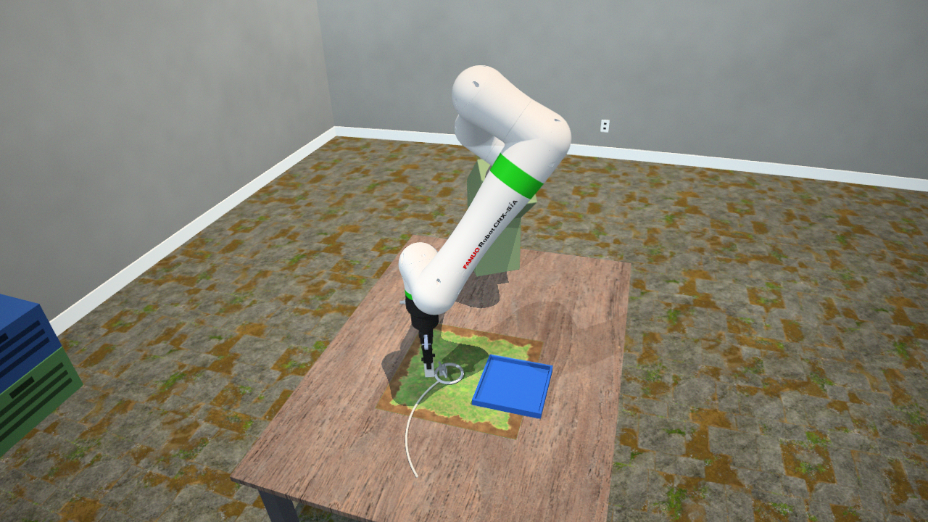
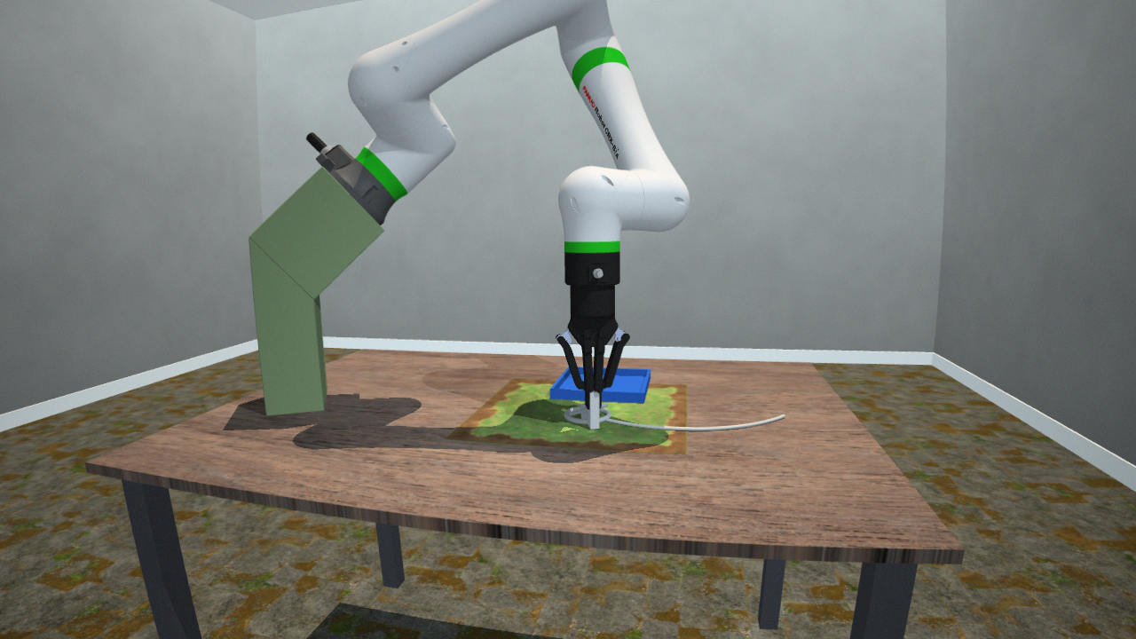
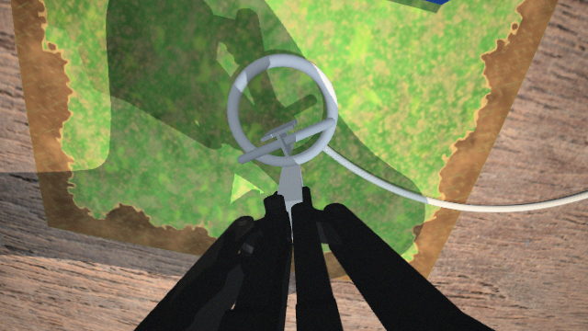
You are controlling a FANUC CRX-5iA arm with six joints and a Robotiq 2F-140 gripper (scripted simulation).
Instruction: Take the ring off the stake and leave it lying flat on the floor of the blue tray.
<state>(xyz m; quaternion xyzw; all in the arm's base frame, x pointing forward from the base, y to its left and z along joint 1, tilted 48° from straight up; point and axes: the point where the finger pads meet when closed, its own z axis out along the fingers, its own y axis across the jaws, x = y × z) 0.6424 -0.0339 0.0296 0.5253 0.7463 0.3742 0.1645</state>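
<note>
The pale grey ring [image 1: 463, 373] [image 2: 566, 414] [image 3: 233, 110] lies low on the green mat. Inside its loop stands the grey stake [image 3: 312, 131], whose crossbar reaches over the ring's rim in the wrist view. How the ring touches the stake is too small to tell. My gripper [image 1: 428, 371] [image 2: 594, 409] [image 3: 293, 179] points down, shut and empty, its pale fingertips together just outside the ring, on the side away from the tray. In the exterior view the fingers hide part of ring and stake. The blue tray [image 1: 512, 383] [image 2: 631, 385] holds nothing.
A white cord [image 1: 407, 435] [image 2: 714, 429] [image 3: 390, 185] curves away from the ring's edge across the mat onto the wooden table [image 1: 350, 441] [image 2: 477, 493]. The tray overlaps the mat's edge. The arm's green pedestal [image 1: 499, 256] [image 2: 289, 357] stands on the table.
</note>
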